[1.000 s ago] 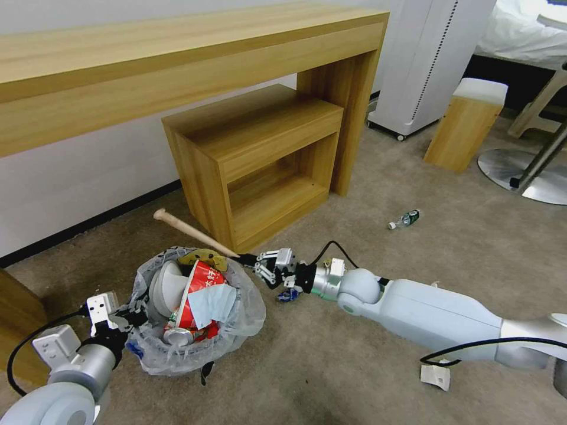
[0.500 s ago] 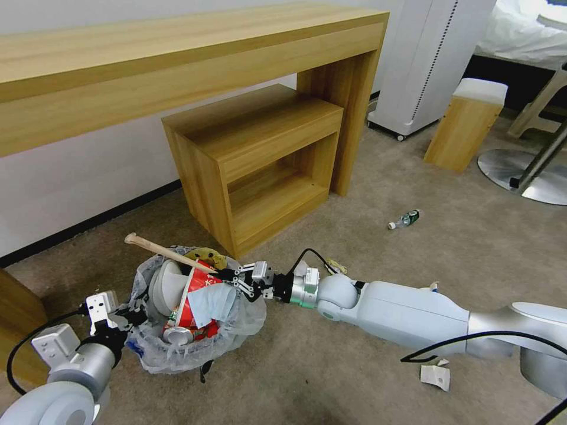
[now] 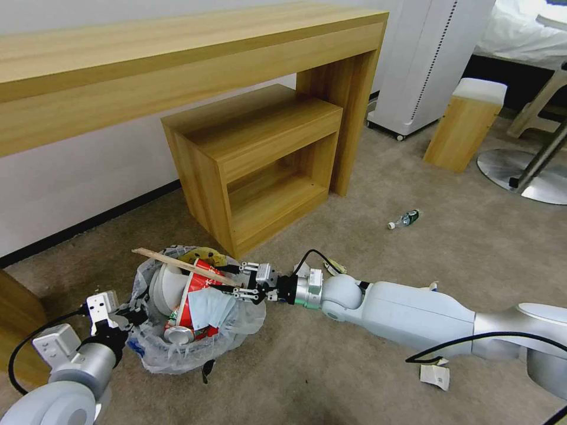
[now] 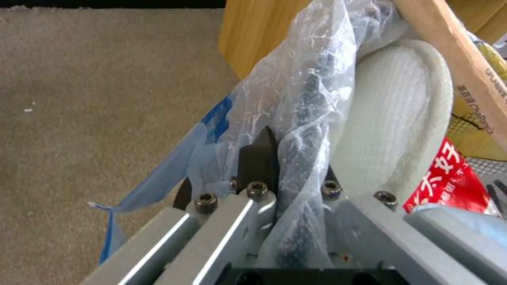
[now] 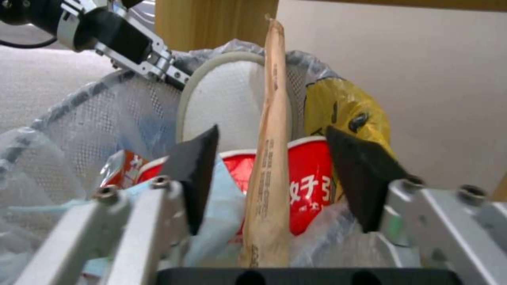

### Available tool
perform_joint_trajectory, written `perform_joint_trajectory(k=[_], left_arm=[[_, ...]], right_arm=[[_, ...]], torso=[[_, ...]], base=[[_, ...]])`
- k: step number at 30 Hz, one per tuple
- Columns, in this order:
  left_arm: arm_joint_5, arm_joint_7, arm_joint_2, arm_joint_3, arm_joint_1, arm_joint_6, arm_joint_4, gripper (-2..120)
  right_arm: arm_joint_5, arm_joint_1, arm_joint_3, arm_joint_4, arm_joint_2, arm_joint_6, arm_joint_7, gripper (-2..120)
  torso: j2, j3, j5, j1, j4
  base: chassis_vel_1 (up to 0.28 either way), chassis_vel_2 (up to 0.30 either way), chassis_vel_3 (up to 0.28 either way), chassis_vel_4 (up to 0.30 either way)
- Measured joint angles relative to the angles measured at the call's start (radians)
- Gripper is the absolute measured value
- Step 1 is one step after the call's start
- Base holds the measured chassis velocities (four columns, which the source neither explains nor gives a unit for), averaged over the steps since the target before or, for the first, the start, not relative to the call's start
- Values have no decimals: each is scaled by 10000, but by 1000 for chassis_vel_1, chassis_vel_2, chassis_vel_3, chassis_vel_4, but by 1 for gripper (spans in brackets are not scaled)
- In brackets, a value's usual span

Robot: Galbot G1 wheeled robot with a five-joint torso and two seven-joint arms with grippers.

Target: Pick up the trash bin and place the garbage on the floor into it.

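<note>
I am holding the trash bin (image 3: 195, 307) by its rim with my left gripper (image 3: 121, 321), at about eight o'clock of the bin in the head view. In the left wrist view my left gripper (image 4: 288, 174) is pinching the dark rim and the crinkly plastic bag (image 4: 311, 79) between its pressed-together fingers (image 4: 259, 158), with a white slipper (image 4: 396, 126) standing just inside the rim. The bin is sitting on the beige floor (image 3: 354, 366), near the low wooden shelf (image 3: 260, 159) that is at its one o'clock.

My right gripper (image 3: 227, 282) is reaching in over the bin's rim from three o'clock. Its fingers (image 5: 195, 174) are spread apart in the right wrist view, and the paper-wrapped straw (image 5: 269, 158) is lying between them without either pad pressing on it. My right gripper (image 5: 275, 178) is therefore gripping nothing. The straw (image 3: 177, 262) is resting across the top of the full bin, its far end pointing toward ten o'clock past the rim. Under it are lying a red cup (image 3: 198, 289), a pale blue mask (image 3: 209, 304) and a crushed can (image 3: 177, 335).

Still on the floor are a small clear bottle (image 3: 404, 219), well apart at two o'clock, and a crumpled paper (image 3: 435, 376) near my right arm at four o'clock.
</note>
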Motion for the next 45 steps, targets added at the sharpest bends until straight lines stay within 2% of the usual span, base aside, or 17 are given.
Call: perform_joint_trajectory(k=[3,5,6,8,9,12,21,29,37,40,45], left_arm=[[-2,5,-11,1,15,0,-16,1],[-2,7,-12,3,33,-6,-20,1],[-2,7,-12,3,33,-6,-20,1],[-1,11,9,-1,31,-8,-12,1],[-1,11,9,-1,31,-8,-12,1],[-3,-2,86,-29,1,-8,138,1],[7,-63,106,-27,-23,35,313,1],[40,-73,136,-27,-35,46,435,1],[40,-68,183,-53,-94,41,578,1],[51,-61,176,-36,-104,34,609,1],[48,-57,190,-41,-123,33,610,1]], right_arm=[[-41,-25,9,-48,76,-14,100,66],[-60,-71,41,-74,163,-17,207,78],[-60,-71,41,-74,163,-17,207,78],[-45,-105,73,6,161,-33,287,88],[-45,-105,73,6,161,-33,287,88],[-7,-177,223,188,40,-55,318,99],[141,-255,515,585,-194,-65,321,100],[803,-297,1176,1612,-617,-490,791,100],[1525,-909,2661,2410,-1426,-1189,1718,100],[1739,-2051,3729,2688,-1906,-1469,2313,100],[1884,-2953,4223,2867,-2319,-1551,2960,100]], torso=[[0,0,0,0,0],[0,0,1,0,2],[0,0,1,0,2],[0,0,0,0,1],[0,0,0,0,1],[0,0,0,0,-1],[0,0,0,0,0],[0,0,0,0,2],[0,-1,-1,0,0],[0,-1,2,0,-2],[0,-1,3,0,0]], base=[[0,0,0,0],[0,0,0,0],[0,0,0,0],[0,0,0,0],[0,0,0,0],[0,0,0,0],[0,0,0,0],[0,0,0,0],[0,0,0,0],[0,0,0,0],[0,0,0,0]])
